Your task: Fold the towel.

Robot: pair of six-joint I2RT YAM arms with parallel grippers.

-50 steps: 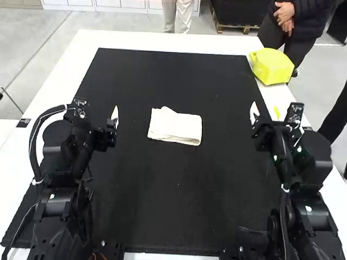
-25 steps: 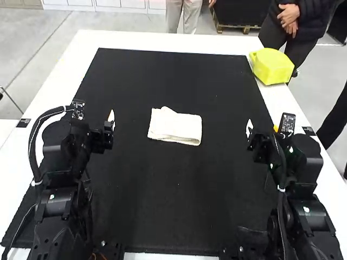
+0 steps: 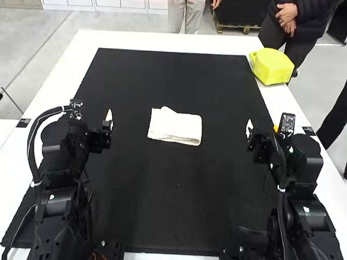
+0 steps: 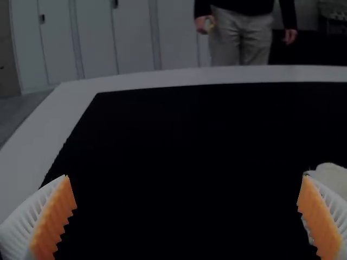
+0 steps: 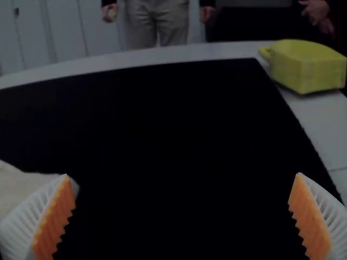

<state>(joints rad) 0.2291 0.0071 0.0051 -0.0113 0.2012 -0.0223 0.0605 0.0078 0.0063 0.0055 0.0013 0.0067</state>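
Orange pads [image 4: 57, 211] spread wide on left jaws and right jaws, both holding nothing. White towel [image 3: 174, 127] lies between them on black mat [image 3: 179, 189], folded flat, long way side to side, looks bit nearer left jaws. Next move likely inward. Yellow box [image 3: 272, 67] far off, on white bench [image 3: 68, 73].

The left arm [image 3: 57, 168] and right arm [image 3: 303, 187] are black, with blocky joints and pale round screws [image 3: 52, 196]. A black cable [image 3: 30, 146] curves to a white band [image 3: 36, 183]. The 4 ribbed white fingers [image 4: 24, 225] have serrated orange pads [image 4: 53, 219].
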